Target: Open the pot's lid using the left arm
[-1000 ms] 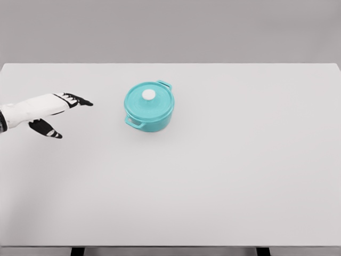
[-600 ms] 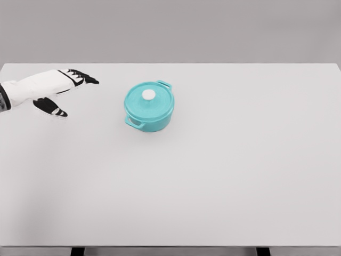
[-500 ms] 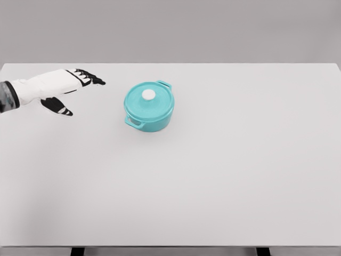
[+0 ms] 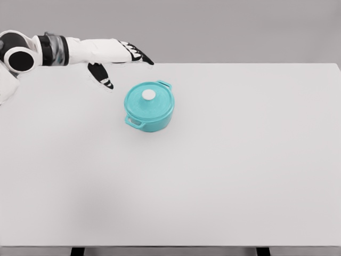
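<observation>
The left hand (image 4: pixel 118 57) is held above the worktop (image 4: pixel 224 170), fingers spread and empty, just up-left of the teal pot (image 4: pixel 149 108); its lid (image 4: pixel 148 99) is seated.

A pretend computer test room: just a big white table (image 4: pixel 213 176), with a plain grey wall (image 4: pixel 213 32) behind it.

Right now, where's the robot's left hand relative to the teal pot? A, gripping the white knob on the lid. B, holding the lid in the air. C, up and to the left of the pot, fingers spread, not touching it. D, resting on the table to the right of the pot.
C: the left hand hangs up and left of the pot, fingers spread and empty, while the lid with its white knob sits closed on the pot.
</observation>
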You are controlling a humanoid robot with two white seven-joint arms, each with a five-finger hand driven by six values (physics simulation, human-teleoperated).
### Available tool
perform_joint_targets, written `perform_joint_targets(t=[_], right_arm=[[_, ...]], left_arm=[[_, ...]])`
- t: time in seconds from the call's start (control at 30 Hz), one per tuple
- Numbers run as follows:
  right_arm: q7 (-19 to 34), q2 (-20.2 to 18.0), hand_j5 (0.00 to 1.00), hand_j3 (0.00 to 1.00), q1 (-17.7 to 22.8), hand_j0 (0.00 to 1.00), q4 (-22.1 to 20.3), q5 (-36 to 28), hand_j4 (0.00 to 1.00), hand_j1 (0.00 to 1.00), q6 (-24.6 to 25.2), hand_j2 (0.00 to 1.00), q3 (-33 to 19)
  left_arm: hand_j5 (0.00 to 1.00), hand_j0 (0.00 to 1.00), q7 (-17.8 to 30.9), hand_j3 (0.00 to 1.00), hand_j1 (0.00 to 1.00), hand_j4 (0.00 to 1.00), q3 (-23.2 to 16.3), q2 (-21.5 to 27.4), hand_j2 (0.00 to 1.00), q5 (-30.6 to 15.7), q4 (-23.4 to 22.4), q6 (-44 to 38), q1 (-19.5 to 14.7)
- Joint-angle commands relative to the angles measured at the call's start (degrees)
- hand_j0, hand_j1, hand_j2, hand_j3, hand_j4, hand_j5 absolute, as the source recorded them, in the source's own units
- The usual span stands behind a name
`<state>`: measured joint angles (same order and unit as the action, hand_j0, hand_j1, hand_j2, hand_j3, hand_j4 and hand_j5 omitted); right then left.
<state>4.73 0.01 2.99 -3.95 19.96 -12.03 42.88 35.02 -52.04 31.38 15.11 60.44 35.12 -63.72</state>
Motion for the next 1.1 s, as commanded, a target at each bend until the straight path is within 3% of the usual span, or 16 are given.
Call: perform_joint_targets(t=[0.0, 0.27, 0.4, 0.73, 1.07], right_arm=[[0.01, -0.01, 1.00, 1.00, 0.00, 1.00, 0.00, -0.01, 1.00, 1.00, -0.01, 1.00, 0.01], [0.01, -0.01, 1.00, 1.00, 0.00, 1.00, 0.00, -0.01, 1.00, 1.00, -0.01, 1.00, 0.01], [0.01, -0.01, 1.00, 1.00, 0.00, 1.00, 0.00, -0.01, 1.00, 1.00, -0.01, 1.00, 0.01], [0.01, -0.01, 1.00, 1.00, 0.00, 1.00, 0.00, -0.01, 1.00, 1.00, -0.01, 1.00, 0.01], [0.01, -0.01, 1.00, 1.00, 0.00, 1.00, 0.00, -0.01, 1.00, 1.00, -0.01, 1.00, 0.01]], left_arm=[[1.00, 1.00, -0.02, 1.00, 1.00, 1.00, -0.61, -1.32, 1.00, -0.34, -1.20, -0.12, -0.09], [1.00, 1.00, -0.02, 1.00, 1.00, 1.00, -1.75, -5.36, 1.00, -0.25, -3.40, -0.12, -0.09], [1.00, 1.00, -0.02, 1.00, 1.00, 1.00, -1.84, -8.43, 1.00, 2.47, -7.09, -0.12, 0.09], [1.00, 1.00, -0.02, 1.00, 1.00, 1.00, -1.84, -9.23, 1.00, 3.26, -7.18, -0.12, 0.70], [0.86, 0.86, -0.02, 0.86, 0.86, 0.86, -1.75, -9.67, 0.86, 4.40, -7.97, -0.12, 1.49]])
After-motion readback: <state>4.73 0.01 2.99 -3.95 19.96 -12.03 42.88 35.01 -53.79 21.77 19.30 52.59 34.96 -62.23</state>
